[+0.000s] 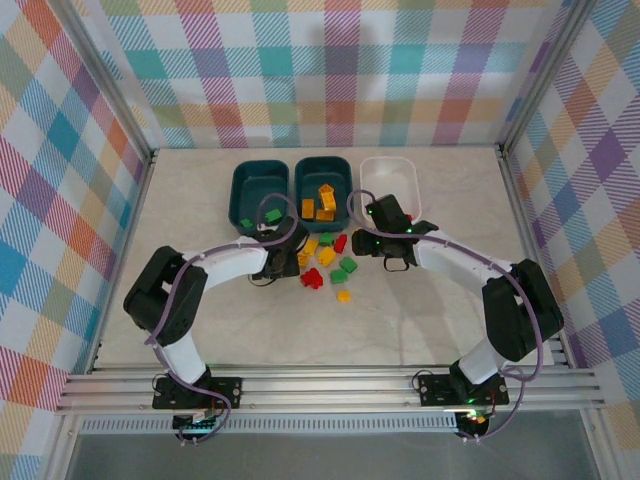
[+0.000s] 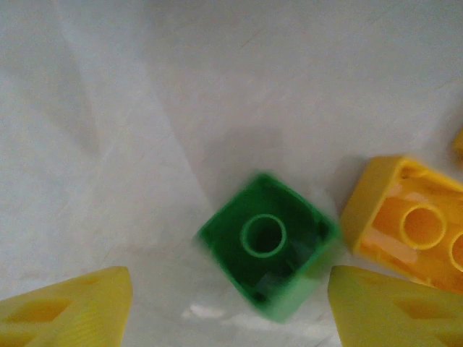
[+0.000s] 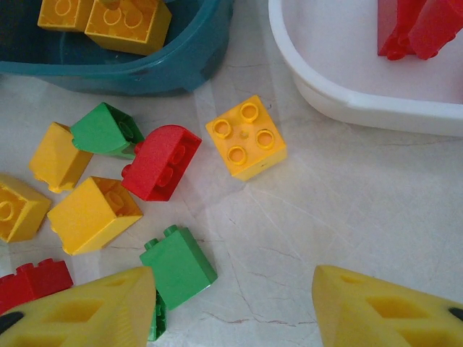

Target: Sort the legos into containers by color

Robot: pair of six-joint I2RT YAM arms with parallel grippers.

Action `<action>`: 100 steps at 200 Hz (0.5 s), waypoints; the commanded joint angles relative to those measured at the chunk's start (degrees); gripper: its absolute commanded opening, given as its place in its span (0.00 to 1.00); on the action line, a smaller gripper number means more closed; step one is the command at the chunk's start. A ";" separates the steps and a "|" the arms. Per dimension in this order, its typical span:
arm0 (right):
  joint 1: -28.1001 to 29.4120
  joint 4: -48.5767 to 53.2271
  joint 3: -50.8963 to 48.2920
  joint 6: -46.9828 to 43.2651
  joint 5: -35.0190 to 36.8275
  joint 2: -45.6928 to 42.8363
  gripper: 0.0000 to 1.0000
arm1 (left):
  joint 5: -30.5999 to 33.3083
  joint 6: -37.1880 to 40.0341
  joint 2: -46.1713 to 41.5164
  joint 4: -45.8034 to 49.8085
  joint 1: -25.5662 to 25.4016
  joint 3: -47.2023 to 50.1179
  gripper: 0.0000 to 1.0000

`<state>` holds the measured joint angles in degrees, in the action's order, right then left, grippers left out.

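Green, yellow and red legos (image 1: 326, 262) lie scattered on the table (image 1: 400, 320) just before the containers (image 1: 323, 159), under the left gripper (image 2: 231, 307) and right gripper (image 3: 235, 303), both with fingers spread apart.

No text, label, brand mark, number or sign can be read in any view; the stud tops of the legos (image 3: 246, 137) are too small or too blurred for lettering to be made out.
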<state>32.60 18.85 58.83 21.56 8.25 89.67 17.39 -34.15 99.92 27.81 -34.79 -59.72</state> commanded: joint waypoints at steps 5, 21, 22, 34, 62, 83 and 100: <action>-0.11 -1.39 -0.29 -0.91 -0.39 -0.63 0.60 | -1.64 5.01 2.17 -2.00 0.93 -1.00 0.72; -0.12 -1.71 -0.38 -0.92 -0.41 -0.50 0.60 | -1.03 5.37 2.89 -2.47 1.61 -0.92 0.72; -0.15 -1.75 -0.38 -0.96 -0.42 -0.48 0.60 | -1.04 5.34 2.90 -2.53 1.72 -0.92 0.72; -0.17 -1.73 -0.29 -0.84 -0.60 -0.16 0.60 | -1.55 5.08 3.15 -3.14 2.73 -0.75 0.72; -0.17 -2.15 -0.33 -0.89 -0.77 0.37 0.60 | -2.25 3.59 3.44 -4.24 5.34 -1.14 0.72; -0.17 -2.32 -0.29 -0.92 -0.59 0.81 0.60 | -3.72 3.60 4.08 -5.33 6.22 -2.91 0.73; -0.17 -2.42 -0.20 -1.00 -0.47 1.11 0.60 | -4.02 4.76 5.75 -5.52 6.22 -5.39 0.74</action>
<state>32.60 17.98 58.83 21.56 8.27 89.76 13.32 -30.35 103.35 24.08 -29.63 -61.28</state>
